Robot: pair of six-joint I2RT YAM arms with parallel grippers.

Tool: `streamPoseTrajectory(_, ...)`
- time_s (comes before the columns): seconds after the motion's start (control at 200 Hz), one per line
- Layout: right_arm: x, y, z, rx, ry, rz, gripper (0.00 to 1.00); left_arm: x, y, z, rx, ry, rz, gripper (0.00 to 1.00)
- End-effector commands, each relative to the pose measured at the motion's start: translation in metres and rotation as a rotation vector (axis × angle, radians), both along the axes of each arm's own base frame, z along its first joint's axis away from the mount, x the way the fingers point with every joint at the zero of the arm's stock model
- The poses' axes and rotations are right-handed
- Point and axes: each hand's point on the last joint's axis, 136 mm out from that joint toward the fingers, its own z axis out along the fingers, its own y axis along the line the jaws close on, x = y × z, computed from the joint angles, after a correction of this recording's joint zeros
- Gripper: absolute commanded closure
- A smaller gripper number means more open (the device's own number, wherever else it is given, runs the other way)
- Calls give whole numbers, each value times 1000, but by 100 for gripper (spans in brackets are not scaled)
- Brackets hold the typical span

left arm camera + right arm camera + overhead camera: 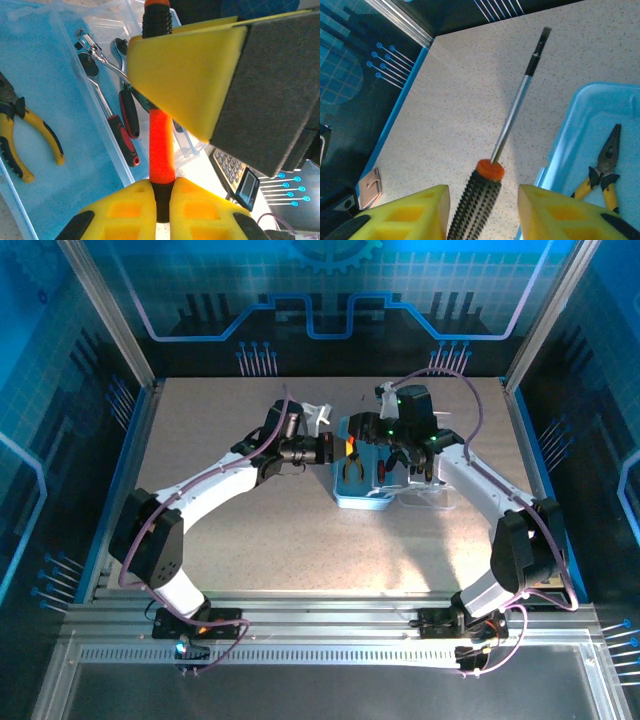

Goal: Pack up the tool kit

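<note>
Handover of the screwdriver (162, 145) seems in hand: left gripper (161, 186) clamps its red handle by the case (580, 115) (middle of the table (250, 540), nearer its far edge); right gripper (482, 192) gapes around the black grip and should close before release.

The screwdriver (476, 200) has a knurled, probably rubber grip and a polished metal shaft; the case (585, 115) is glossy translucent plastic, the table (470, 85) matt.
</note>
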Motion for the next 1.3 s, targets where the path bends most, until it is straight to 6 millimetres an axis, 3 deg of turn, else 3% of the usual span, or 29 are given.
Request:
streamPoseTrajectory(0.0, 6, 8, 11, 16, -32, 7, 64, -9, -4, 19, -33, -43, -36, 100)
streamPoseTrajectory(0.22, 4, 6, 15, 11, -40, 7, 90, -9, -6, 14, -21, -32, -45, 100)
streamPoseTrajectory(0.25, 4, 3, 15, 6, -42, 4, 93, -9, -6, 13, -16, -27, -46, 88)
streamPoseTrajectory(0.32, 3, -7, 21, 0, -56, -3, 100, -8, -4, 9, 10, -17, -41, 45)
streamPoseTrajectory(0.46, -2, -59, 30, -42, -61, -68, 100, 0, 22, 9, 140, -40, 31, 2)
streamPoseTrajectory(0.595, -22, -115, 32, -215, -27, -141, 100, 20, 73, 11, 226, -47, 163, 1)
streamPoseTrajectory(0.715, -38, -156, 18, -415, 41, -219, 100, 38, 128, -15, 381, 26, 304, 1)
streamPoseTrajectory(0.84, -44, -186, -5, -542, 113, -289, 100, 44, 165, -47, 557, 88, 384, 1)
streamPoseTrajectory(1.011, -40, -206, -33, -587, 183, -323, 100, 40, 176, -70, 608, 141, 398, 0)
streamPoseTrajectory(1.296, -29, -216, -55, -616, 238, -329, 100, 38, 174, -80, 606, 161, 389, 1)
